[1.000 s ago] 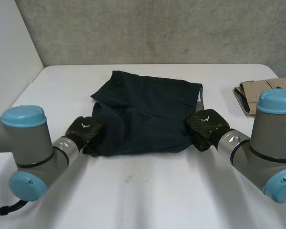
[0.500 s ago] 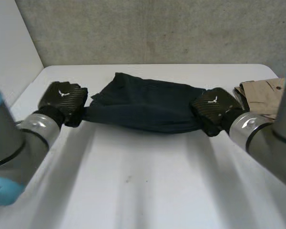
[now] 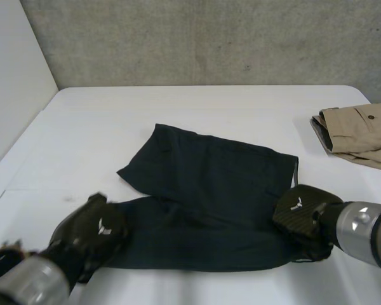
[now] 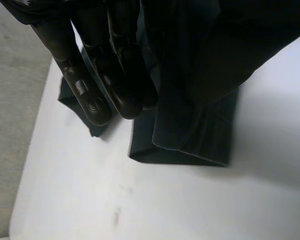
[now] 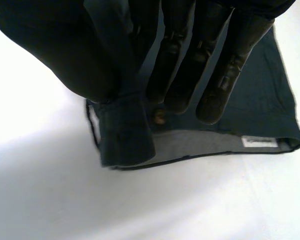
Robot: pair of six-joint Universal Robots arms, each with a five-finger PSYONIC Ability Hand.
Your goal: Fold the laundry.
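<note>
A white counter (image 3: 197, 108) runs back to a rough grey concrete wall (image 3: 209, 38), with a plain white side wall (image 3: 13, 76) on the left. On it, at centre, lies your task piece, a dark garment (image 3: 216, 184), its near part doubled into a long band across the near edge. A folded beige garment (image 3: 362, 130) sits well apart at the far right, cut off by the frame.

Your left robot hand (image 3: 92, 232) is at the band's near-left end. Its straight fingers (image 4: 97, 85) have cloth bunched against them in a pinch, with the thumb in front of the fabric. Your right robot hand (image 3: 301, 213) is at the near-right end, where a flap of cloth is nipped between thumb and fingers (image 5: 220, 75).

The dark fabric is matte and softly creased. A paler grey lining (image 5: 200, 145) with a small white label (image 5: 260, 142) shows along one edge; its print is too small to read.
</note>
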